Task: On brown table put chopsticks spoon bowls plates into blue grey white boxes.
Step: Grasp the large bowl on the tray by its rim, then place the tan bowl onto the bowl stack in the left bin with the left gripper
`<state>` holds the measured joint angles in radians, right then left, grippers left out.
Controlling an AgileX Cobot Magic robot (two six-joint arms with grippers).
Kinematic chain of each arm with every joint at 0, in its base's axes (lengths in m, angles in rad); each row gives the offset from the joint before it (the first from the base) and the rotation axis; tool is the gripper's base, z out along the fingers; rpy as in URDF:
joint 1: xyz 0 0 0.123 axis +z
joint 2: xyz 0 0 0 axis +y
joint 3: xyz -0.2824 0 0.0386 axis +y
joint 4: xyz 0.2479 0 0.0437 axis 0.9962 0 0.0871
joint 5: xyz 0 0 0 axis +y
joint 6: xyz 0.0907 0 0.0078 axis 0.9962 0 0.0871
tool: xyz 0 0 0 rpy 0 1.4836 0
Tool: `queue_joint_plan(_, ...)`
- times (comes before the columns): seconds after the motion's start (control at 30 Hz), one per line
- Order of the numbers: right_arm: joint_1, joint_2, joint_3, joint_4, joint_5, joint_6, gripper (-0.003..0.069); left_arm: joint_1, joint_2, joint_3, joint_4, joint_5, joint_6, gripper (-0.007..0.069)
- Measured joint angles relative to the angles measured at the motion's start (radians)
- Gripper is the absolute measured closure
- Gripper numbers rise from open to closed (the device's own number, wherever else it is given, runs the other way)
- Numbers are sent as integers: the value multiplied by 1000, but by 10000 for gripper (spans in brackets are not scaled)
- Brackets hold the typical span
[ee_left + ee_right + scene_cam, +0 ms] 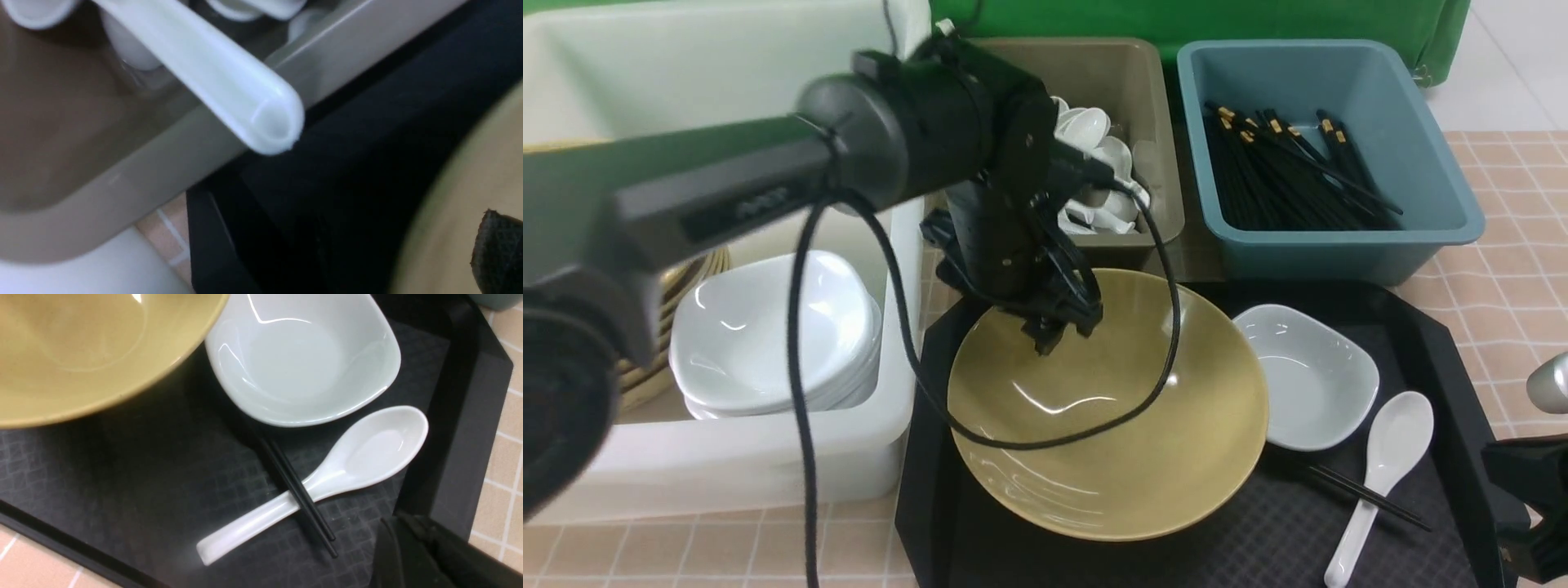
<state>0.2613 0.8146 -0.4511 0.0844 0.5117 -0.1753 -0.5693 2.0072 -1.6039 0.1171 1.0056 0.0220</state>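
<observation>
Left fingers (1058, 331): parted, empty. Right fingers (1525, 482): closed, empty. Hazard: spoon (229, 81) handle overhangs grey bin (81, 196) rim; could slide out.

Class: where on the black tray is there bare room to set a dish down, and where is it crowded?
Bare: the tray floor between the tan bowl, the spoon handle and the tray's front edge. Crowded: the right side, where the chopsticks cross the spoon handle right by the plate.
</observation>
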Motion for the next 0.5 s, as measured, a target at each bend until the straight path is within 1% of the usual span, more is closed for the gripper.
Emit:
queue_joint_plan(0.03, 0, 0, 0, 0, -2, 3, 614, 0, 22, 0, -2, 5, 10, 214)
queue_joint_plan(0.07, 0, 0, 0, 0, -2, 3, 614, 0, 25, 0, -4, 7, 14, 227)
queue_joint_plan(0.17, 0, 0, 0, 0, -2, 8, 611, -1, 19, -6, -21, 45, 59, 371)
queue_joint_plan(0.2, 0, 0, 0, 0, -2, 8, 612, -1, 10, -7, -31, 54, 66, 398)
queue_joint_plan(0.23, 0, 0, 0, 0, -3, 10, 610, 0, -11, -8, -46, 68, 77, 438)
queue_joint_plan(0.3, 0, 0, 0, 0, -4, 11, 609, 0, -45, -8, -61, 88, 86, 484)
queue_joint_plan(0.4, 0, 0, 0, 0, -5, 11, 607, -7, -132, -4, -86, 87, 106, 586)
queue_joint_plan(0.43, 0, 0, 0, 0, -5, 11, 606, -7, -170, -4, -91, 74, 110, 603)
queue_joint_plan(0.5, 0, 0, 0, 0, -5, 11, 606, -7, -235, -3, -108, 53, 112, 615)
